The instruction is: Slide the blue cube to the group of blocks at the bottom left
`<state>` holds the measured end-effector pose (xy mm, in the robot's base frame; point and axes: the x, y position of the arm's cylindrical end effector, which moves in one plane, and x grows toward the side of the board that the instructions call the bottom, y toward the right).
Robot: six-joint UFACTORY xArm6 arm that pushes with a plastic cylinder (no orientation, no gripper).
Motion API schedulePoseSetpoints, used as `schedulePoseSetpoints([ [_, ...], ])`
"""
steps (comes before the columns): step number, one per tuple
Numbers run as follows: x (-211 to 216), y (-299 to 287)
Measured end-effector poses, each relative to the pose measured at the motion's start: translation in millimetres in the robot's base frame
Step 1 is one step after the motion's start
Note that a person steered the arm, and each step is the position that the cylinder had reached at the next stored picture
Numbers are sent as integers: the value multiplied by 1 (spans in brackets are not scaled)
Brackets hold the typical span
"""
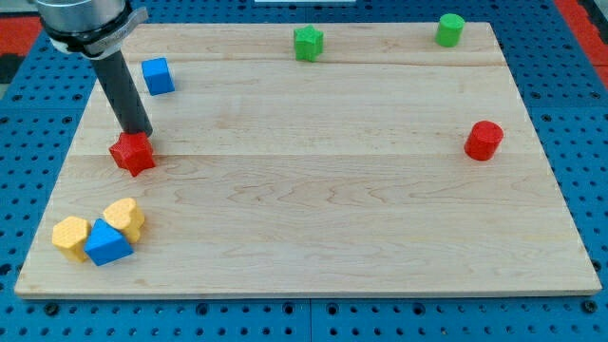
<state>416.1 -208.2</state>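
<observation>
The blue cube [158, 76] sits near the view's top left of the wooden board [313, 190]. My tip [139, 132] is below and slightly left of the cube, touching the top edge of a red star-shaped block [132, 153]. At the view's bottom left is a group of three touching blocks: a yellow hexagonal block [70, 236], a yellow heart-shaped block [124, 217] and a blue wedge-like block [106, 243].
A green star-shaped block [308, 43] lies at the top middle. A green cylinder [449, 29] is at the top right. A red cylinder [484, 141] is at the right. A blue pegboard [579, 114] surrounds the board.
</observation>
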Motion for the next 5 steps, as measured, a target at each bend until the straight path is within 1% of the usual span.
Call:
schedulePoseSetpoints([
  [2,45,0],
  [3,60,0],
  [4,0,5],
  [5,-36,-4],
])
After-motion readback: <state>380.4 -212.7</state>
